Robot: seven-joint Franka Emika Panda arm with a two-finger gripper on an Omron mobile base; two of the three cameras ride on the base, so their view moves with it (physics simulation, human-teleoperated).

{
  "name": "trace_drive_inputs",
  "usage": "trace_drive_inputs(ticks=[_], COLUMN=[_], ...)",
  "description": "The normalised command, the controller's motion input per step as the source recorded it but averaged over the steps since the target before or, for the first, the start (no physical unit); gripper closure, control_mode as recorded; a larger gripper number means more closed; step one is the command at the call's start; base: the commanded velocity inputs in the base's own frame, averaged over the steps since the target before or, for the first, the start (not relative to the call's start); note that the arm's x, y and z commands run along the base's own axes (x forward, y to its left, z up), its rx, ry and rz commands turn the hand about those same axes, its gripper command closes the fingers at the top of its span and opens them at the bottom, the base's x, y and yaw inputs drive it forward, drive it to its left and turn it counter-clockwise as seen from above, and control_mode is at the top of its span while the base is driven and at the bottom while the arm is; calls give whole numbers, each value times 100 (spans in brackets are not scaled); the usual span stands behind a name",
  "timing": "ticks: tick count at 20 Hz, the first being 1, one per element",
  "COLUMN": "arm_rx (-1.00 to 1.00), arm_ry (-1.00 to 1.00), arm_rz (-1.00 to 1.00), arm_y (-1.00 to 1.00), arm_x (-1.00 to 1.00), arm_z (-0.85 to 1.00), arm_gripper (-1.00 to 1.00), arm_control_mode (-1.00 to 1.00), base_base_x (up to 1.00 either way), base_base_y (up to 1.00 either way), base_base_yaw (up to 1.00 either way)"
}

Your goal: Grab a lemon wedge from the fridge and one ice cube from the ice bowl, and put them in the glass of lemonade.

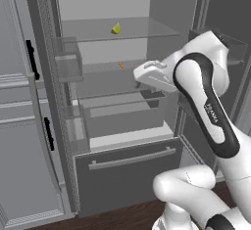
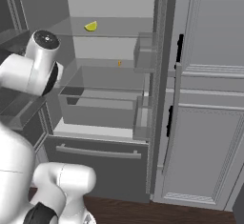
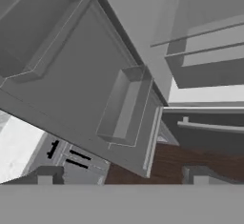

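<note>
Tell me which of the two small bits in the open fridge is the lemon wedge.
The lemon wedge is the bright yellow piece on the upper glass shelf. The other, a tiny orange speck, sits one shelf lower and is far smaller.

The fridge (image 1: 122,175) looks matt grey with clear glassy shelves (image 1: 122,33), over glossy wood floor (image 2: 157,213).
</note>
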Motion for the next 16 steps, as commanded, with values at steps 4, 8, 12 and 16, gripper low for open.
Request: trace_drive_inputs(ticks=[4, 8, 12, 16], arm_rx=[-36, -32, -9, -2], arm_ry=[-18, -34, -5, -3], arm_rz=[-17, -7, -8, -1], arm_y=[-93, -61, -13, -2], arm_x=[-16, -65, -100, -44], arm_z=[2, 14, 20, 13], arm_gripper=[-100, -100, -100, -100], arm_control_mode=[-100, -100, -100, -100], base_base_x=[0, 0, 0, 0], base_base_y=[0, 0, 0, 0], base_base_yaw=[0, 0, 0, 0])
